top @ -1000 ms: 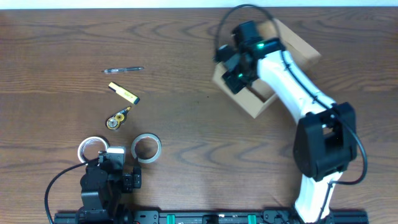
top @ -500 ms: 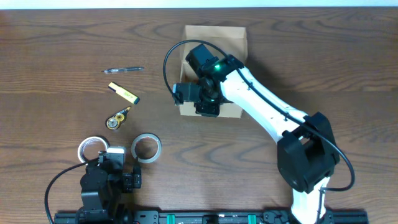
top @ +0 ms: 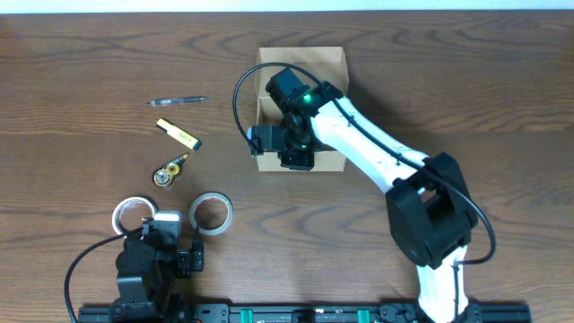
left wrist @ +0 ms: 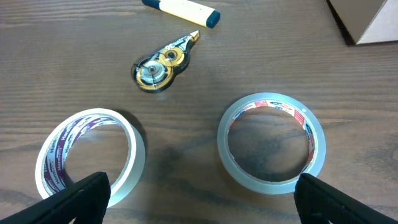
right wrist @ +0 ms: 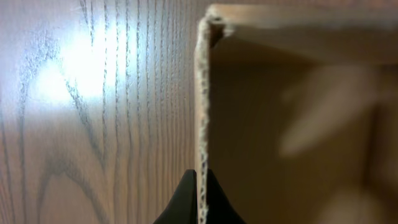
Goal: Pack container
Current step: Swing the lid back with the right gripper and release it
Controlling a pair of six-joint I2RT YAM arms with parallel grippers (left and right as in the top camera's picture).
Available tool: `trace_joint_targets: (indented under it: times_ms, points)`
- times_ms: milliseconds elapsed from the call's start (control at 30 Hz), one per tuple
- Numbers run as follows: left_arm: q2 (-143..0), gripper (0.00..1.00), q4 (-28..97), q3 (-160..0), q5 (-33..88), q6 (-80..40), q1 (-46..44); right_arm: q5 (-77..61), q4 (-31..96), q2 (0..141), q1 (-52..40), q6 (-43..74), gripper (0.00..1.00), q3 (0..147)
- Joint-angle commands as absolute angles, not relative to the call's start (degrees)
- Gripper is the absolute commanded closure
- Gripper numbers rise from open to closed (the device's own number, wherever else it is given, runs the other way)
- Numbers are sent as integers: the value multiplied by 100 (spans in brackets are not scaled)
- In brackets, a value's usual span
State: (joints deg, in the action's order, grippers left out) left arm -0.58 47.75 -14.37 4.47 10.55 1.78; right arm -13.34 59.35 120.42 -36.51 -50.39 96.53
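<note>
The left pincer (left wrist: pixel 205 202) sat at the near edge of the wooden table (top: pixel 81 54), its fingers spread wide and holding nothing. Just beyond it lay a white tape roll (left wrist: pixel 132 152) and a clear tape roll (left wrist: pixel 272 101), side by side but apart. Farther off were a round correction-tape dispenser (left wrist: pixel 158 65), then a yellow highlighter (left wrist: pixel 180 9), then a pen (top: pixel 178 100).

Farthest away, mid-table and well apart from those items, stood the container (top: pixel 305 65), a tan cardboard box open at the top. The right pincer (right wrist: pixel 200 196) was pinching the top edge of one of its thin walls, one finger outside and one inside. The arm hid which wall it was. The part of the inside that showed held nothing.

The step appeared to be placing the box for packing. Done well, it called for a light pinch on the wall's top edge, since thin cardboard buckles. The box should slide flat without tipping and end with its opening up, near the loose items.
</note>
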Motion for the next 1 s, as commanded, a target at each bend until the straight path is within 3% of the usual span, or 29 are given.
trace_joint_targets:
  times_ms: [0,33,100,167,233,600,667,733,767,967]
  points:
    - [-21,5,5078,-1332,405,1072,185,-1400,5940,12193,-3684,-5146,99,9743]
    - [-21,5,5078,-1332,405,1072,185,-1398,5937,12199,-3684,-5122,99,9743]
    - [-21,5,5078,-1332,405,1072,185,-1334,5937,12186,-3684,-5068,61,9745]
    - [-21,5,5078,-1332,405,1072,185,-1194,5942,12182,-3684,-4943,43,9745]
    - [-21,5,5078,-1332,405,1072,185,-1048,5964,12160,-3684,-4858,36,9745]
    - [-21,5,5078,-1332,405,1072,185,-965,5972,11148,-3684,-4580,36,9863]
    - [-21,5,5078,-1332,405,1072,185,-969,5964,10726,-3684,-4276,27,9863]
    - [-21,5,5078,-1332,405,1072,185,-969,5942,10344,-3684,-3848,6,9863]
    - [-21,5,5078,-1332,405,1072,185,-969,5935,10175,-3684,-3618,1,9863]
    - [-21,5,5078,-1332,405,1072,185,-486,5900,9247,-3671,-2399,1,9861]
